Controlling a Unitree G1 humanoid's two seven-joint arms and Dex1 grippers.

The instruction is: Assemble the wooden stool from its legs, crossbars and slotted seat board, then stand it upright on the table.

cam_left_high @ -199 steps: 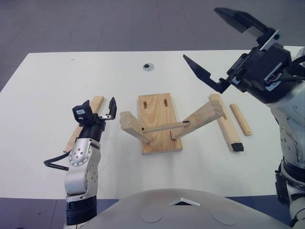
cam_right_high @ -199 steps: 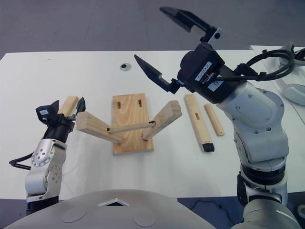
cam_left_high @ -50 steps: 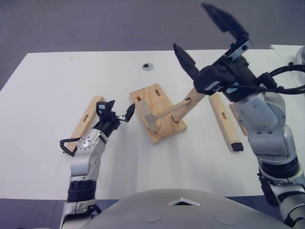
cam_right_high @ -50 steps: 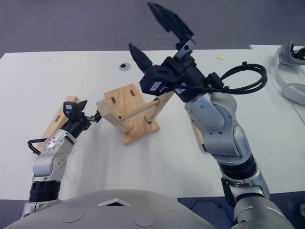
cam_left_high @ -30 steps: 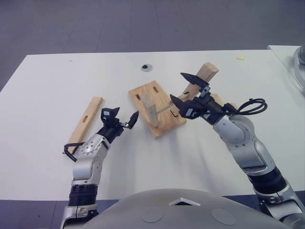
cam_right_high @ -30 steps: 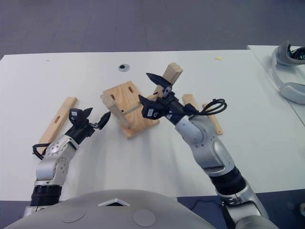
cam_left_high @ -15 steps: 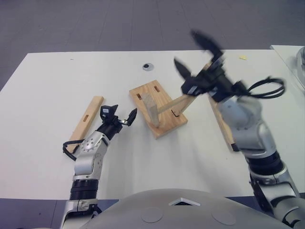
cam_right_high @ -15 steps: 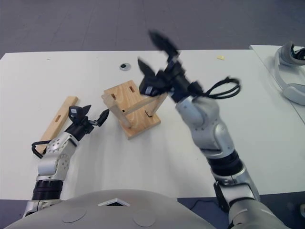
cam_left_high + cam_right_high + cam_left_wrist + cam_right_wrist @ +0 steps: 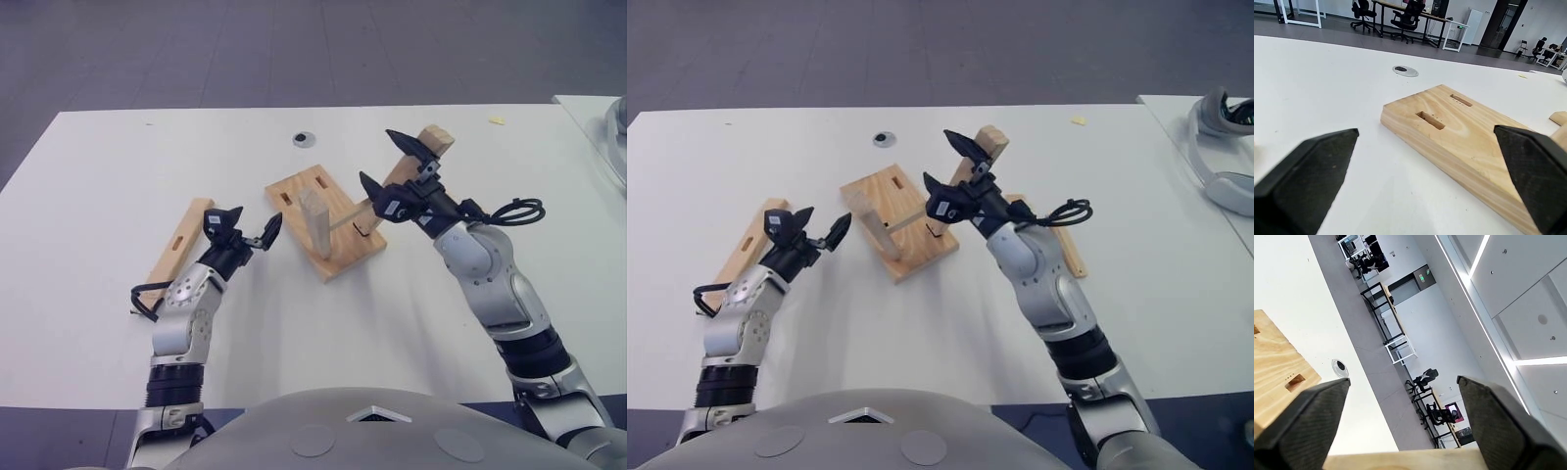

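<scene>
The slotted seat board (image 9: pixel 343 245) lies flat mid-table, turned at an angle. One leg (image 9: pixel 315 223) stands upright on it. A thin crossbar (image 9: pixel 355 215) joins that leg to a second leg (image 9: pixel 423 149), which leans up and away to the right. My right gripper (image 9: pixel 377 157) is open, its fingers straddling this leaning leg (image 9: pixel 1400 462); whether they touch it I cannot tell. Left of the board, my left gripper (image 9: pixel 257 220) is open and holds nothing. It points at the board's edge (image 9: pixel 1464 127).
A loose slotted leg (image 9: pixel 176 250) lies at the left beside my left arm. Another leg (image 9: pixel 1019 206) and a short crossbar (image 9: pixel 1073 259) lie to the right, partly behind my right arm. A cable grommet (image 9: pixel 305 139) sits in the table farther back.
My right gripper has come down from above and now straddles the leaning leg. My left gripper has edged slightly toward the board. Several seconds ago the board lay straight and both legs leaned low.
</scene>
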